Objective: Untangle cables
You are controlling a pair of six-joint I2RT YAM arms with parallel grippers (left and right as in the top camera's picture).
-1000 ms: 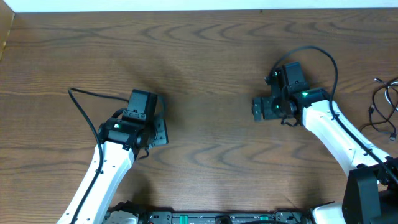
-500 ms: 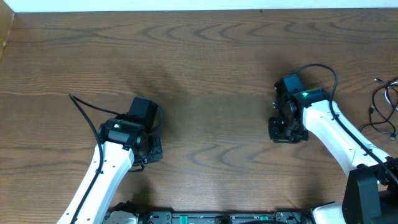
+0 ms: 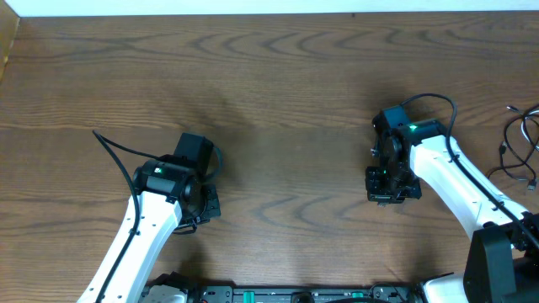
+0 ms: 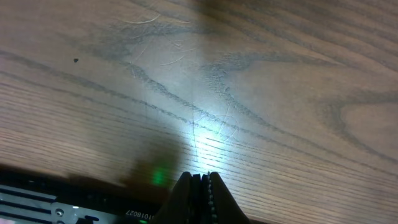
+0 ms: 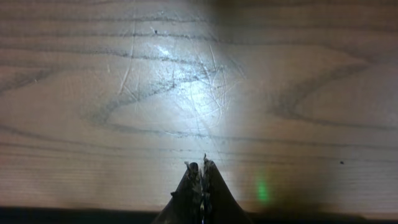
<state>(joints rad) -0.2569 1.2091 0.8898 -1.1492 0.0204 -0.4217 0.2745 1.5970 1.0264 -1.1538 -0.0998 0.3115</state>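
Wooden table (image 3: 278,84): left gripper (image 4: 200,179) and right gripper (image 5: 202,167) have jaws pressed together above the wood. Cables (image 3: 520,147) lie at far right edge, apart from both.

The table (image 4: 249,74) is smooth grained wood, faintly glossy.

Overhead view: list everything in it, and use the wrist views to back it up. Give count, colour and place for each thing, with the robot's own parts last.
table: one, brown wood grain, fills the view
cables: a loose tangle, count cannot tell, thin dark and pale cords, far right edge, partly cut off
left arm: one, white with black wrist, lower left; jaws shut, empty, over bare wood
right arm: one, white with black wrist, right of centre; jaws shut, empty, apart from the cables
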